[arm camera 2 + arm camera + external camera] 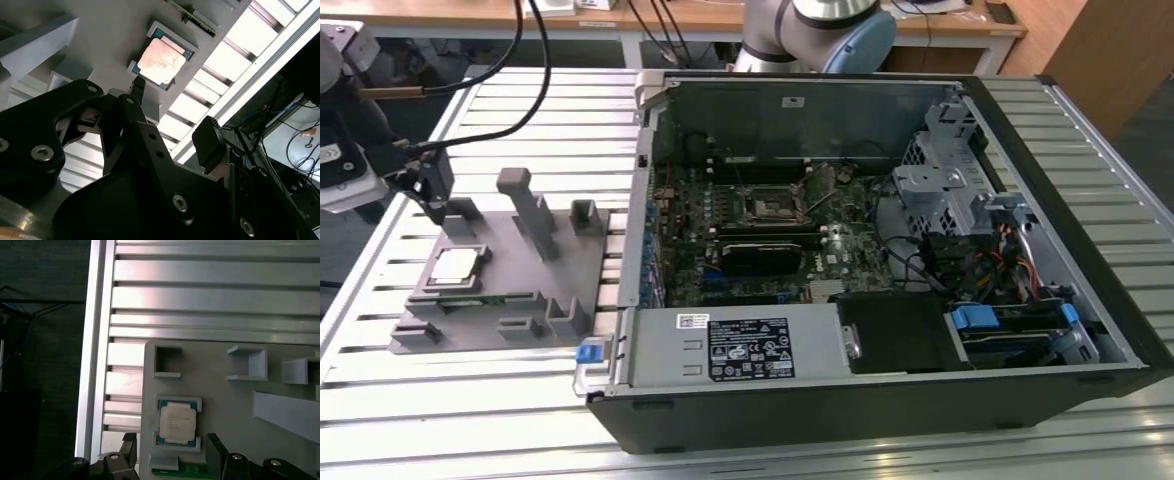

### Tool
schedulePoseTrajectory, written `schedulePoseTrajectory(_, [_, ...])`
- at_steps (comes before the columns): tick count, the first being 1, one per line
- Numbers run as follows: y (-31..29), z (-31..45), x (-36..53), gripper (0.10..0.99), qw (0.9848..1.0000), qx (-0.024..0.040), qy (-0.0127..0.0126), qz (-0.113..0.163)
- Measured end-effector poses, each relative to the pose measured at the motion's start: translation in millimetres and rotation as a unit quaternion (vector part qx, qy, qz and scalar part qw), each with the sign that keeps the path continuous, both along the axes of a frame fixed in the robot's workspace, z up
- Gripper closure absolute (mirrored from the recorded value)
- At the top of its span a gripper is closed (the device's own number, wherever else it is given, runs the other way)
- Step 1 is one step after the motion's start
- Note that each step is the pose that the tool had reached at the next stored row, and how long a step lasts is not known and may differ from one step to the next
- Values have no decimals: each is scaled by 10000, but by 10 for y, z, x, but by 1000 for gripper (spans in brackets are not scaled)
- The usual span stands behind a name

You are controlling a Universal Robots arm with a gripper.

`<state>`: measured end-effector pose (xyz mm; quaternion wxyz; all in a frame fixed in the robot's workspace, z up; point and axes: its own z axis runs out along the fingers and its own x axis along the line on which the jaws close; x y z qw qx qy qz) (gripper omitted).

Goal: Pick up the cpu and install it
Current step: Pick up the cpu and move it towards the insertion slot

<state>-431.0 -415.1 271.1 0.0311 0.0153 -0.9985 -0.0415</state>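
Observation:
The cpu (458,266), a small silvery square chip, lies flat in a recess of the grey holder (520,290) at the exterior view's left. It also shows in both wrist views, as the cpu (176,422) and the cpu (161,61). My gripper (434,198) hangs above the holder's far end, a little beyond the chip and apart from it. In the first wrist view the gripper (171,442) is open, its dark fingers (129,444) spread wider than the chip with nothing between them. The black socket (771,205) sits on the motherboard inside the case.
An open computer case (1067,330) lies on the slatted metal table (480,420), right beside the holder. Upright grey pegs (527,205) rise from the holder close to the chip. A green strip (478,303) rests in the holder's front slot. The table's edge (90,365) runs near the holder.

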Motion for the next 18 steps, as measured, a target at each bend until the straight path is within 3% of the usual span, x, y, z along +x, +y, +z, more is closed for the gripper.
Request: schedulePoseTrajectory(18, [4, -328, 13, 427, 10000, 4, -1, 0])
